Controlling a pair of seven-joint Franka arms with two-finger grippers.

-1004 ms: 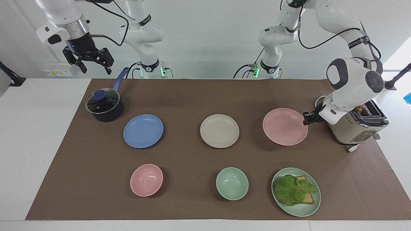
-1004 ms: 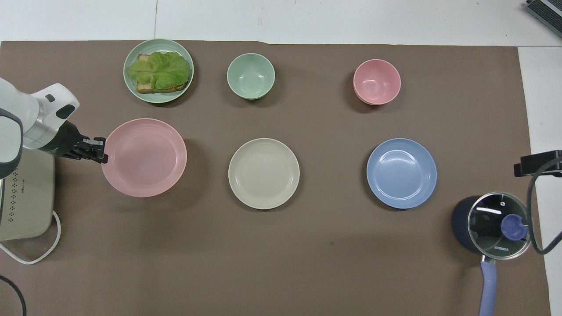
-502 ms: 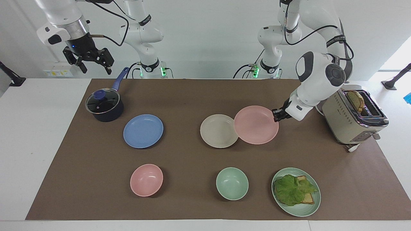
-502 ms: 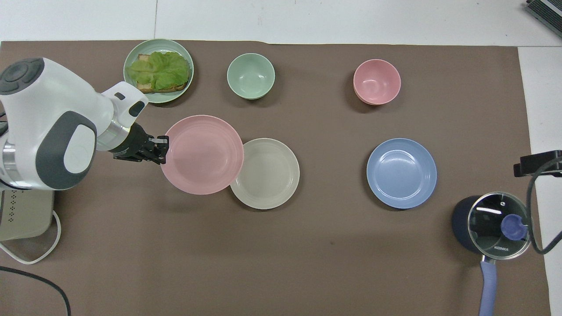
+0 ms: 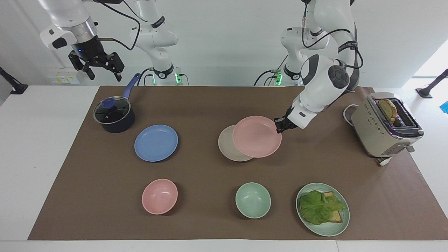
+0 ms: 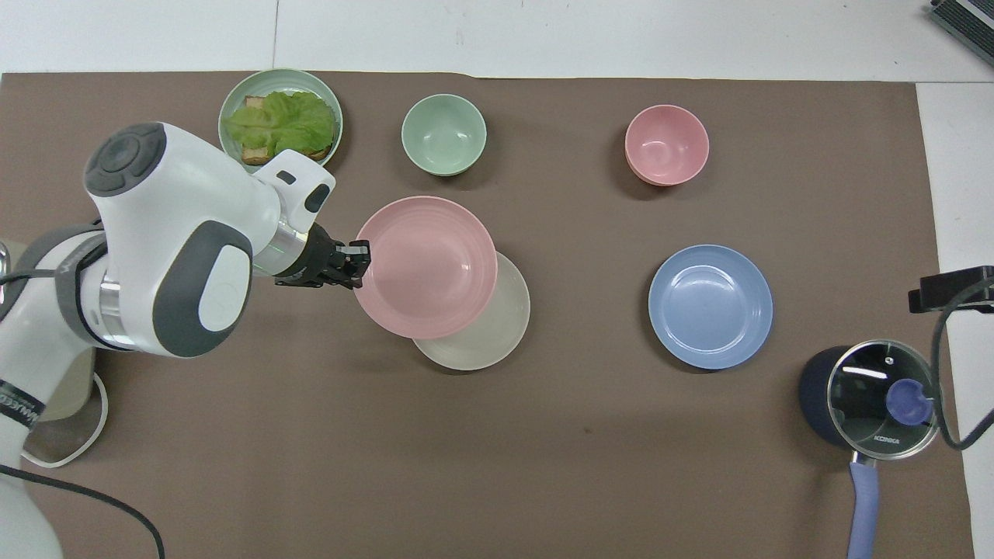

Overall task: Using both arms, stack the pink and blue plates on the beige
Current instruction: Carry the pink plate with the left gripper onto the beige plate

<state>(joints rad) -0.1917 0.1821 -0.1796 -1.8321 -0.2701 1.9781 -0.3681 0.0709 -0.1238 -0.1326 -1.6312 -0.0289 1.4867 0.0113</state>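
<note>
Left gripper, jaws clamped on the pink plate rim, has carried it from beside the toaster to partly over the beige plate, not yet centred. Blue plate sits untouched beside the beige plate; right gripper waits high above the saucepan, jaws open and empty.

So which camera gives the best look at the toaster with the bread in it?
The facing view: the beige toaster stands whole at the left arm's end of the table, bread slice poking from a slot. In the overhead view the left arm covers it; only a corner shows.
</note>
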